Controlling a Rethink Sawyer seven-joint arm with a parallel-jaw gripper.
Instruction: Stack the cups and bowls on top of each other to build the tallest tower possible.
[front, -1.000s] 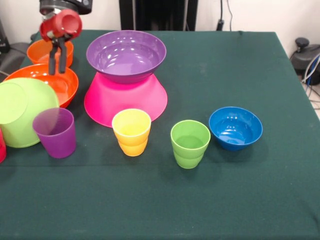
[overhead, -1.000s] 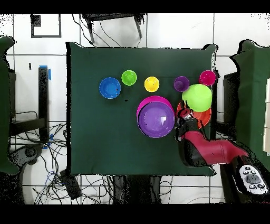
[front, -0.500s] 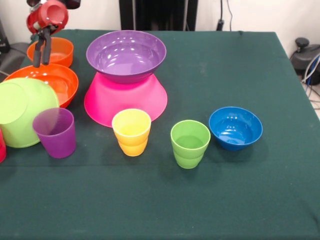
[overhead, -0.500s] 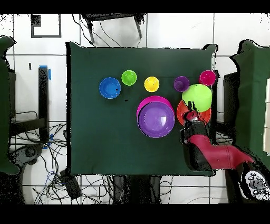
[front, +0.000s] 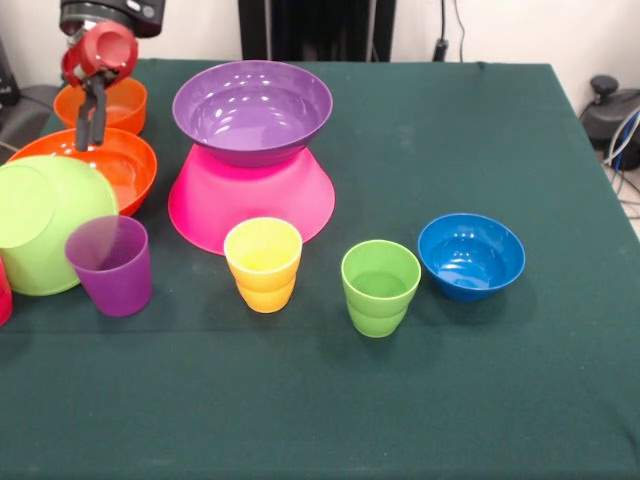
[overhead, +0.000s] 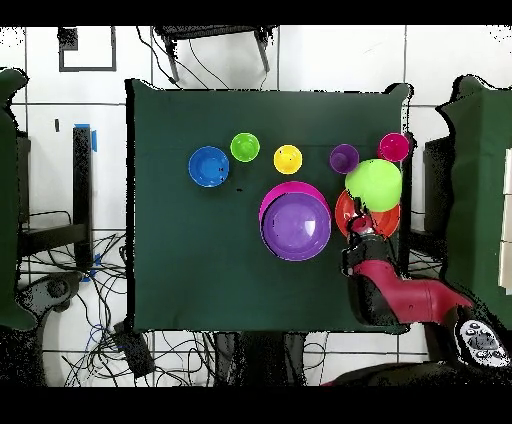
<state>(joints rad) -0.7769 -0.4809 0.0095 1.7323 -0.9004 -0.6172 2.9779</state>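
At the upper left of the front view, the gripper (front: 90, 135) hangs over the large orange bowl (front: 95, 165), its jaws narrow and holding nothing. The purple bowl (front: 252, 110) sits upright on the upturned pink bowl (front: 250, 200) at centre. The lime green bowl (front: 40, 225) leans at the left edge.

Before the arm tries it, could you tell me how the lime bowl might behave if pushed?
The lime bowl lies tilted against the big orange bowl, so it would probably rock or slide off. It looks like thin glossy plastic: likely light, stiff and somewhat slippery.
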